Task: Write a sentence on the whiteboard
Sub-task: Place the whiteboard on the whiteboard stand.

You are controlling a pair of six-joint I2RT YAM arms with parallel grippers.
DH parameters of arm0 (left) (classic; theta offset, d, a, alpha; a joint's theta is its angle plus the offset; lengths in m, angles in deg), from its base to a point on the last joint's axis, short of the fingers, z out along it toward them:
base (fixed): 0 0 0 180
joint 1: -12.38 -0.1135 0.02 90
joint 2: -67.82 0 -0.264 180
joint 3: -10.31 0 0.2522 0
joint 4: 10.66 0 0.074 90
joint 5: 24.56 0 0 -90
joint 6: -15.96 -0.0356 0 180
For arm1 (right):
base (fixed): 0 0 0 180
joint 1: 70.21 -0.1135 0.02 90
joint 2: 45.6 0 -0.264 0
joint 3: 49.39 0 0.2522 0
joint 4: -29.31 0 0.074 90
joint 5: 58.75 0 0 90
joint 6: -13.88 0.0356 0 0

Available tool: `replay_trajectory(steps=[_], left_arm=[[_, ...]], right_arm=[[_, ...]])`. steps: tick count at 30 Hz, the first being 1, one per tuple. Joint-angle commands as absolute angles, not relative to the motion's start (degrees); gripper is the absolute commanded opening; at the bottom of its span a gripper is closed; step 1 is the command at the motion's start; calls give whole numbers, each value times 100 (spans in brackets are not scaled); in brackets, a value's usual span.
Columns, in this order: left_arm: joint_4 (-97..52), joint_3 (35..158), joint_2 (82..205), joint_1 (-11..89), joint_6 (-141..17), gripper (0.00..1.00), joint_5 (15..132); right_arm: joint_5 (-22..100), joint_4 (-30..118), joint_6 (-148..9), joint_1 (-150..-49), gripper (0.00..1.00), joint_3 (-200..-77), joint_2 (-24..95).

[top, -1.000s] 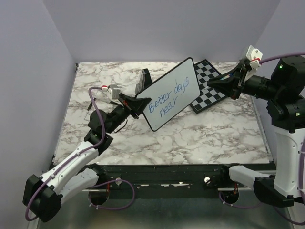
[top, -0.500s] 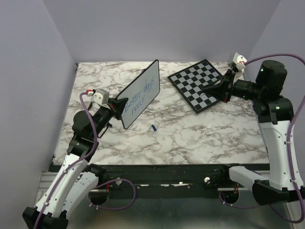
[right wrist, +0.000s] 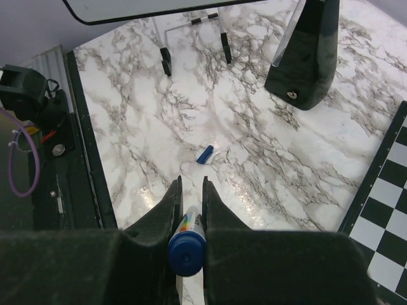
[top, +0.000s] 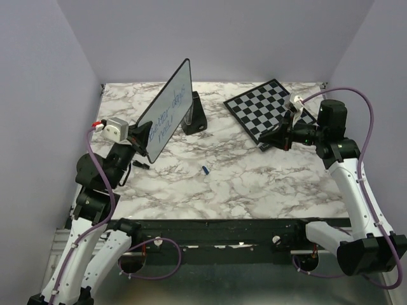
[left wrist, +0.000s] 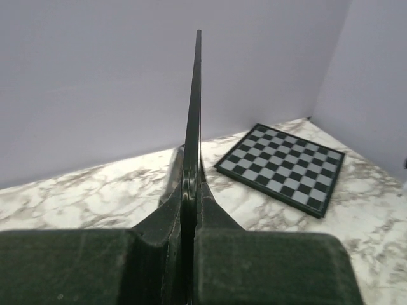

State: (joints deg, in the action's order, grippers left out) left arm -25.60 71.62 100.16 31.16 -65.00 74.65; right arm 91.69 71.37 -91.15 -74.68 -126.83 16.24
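My left gripper (top: 138, 135) is shut on the lower edge of the whiteboard (top: 166, 108) and holds it tilted up above the table's left side. The sentence (top: 162, 119) in blue marker faces right and reads 'Better days near'. In the left wrist view the whiteboard (left wrist: 193, 127) is edge-on between the closed fingers (left wrist: 213, 210). My right gripper (top: 264, 142) hovers over the chessboard's near corner, shut on a blue-ended marker (right wrist: 187, 244). The marker's blue cap (top: 205, 170) lies on the marble, also seen in the right wrist view (right wrist: 205, 154).
A checkered chessboard (top: 267, 111) lies at the back right. A black wedge-shaped stand (top: 196, 114) sits at the back centre, behind the whiteboard. A small black piece (top: 141, 163) lies under the left arm. Purple walls close in the table on three sides.
My left arm has swung the whiteboard left and back, turning it more edge-on. My right arm has lowered and drawn toward the table with the marker.
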Motion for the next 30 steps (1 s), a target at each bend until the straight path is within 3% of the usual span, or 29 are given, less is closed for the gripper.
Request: replay_trajectory(steps=[1,8,17,30], left_arm=[[-2127,7250,10034,2934,-7113,0,6299],[-1293,6679,10192,2048,-6921,0,6323],[51,5669,10614,343,-6015,0,8159],[528,5185,10737,-177,-5822,0,9083]], right_arm=[[9593,6645,-9098,-7443,1,-12503,1470],[9778,6549,-9027,-7434,1,-12327,1390],[9805,6557,-9071,-7434,1,-12274,1399],[9778,6557,-9106,-7443,0,-12248,1443]])
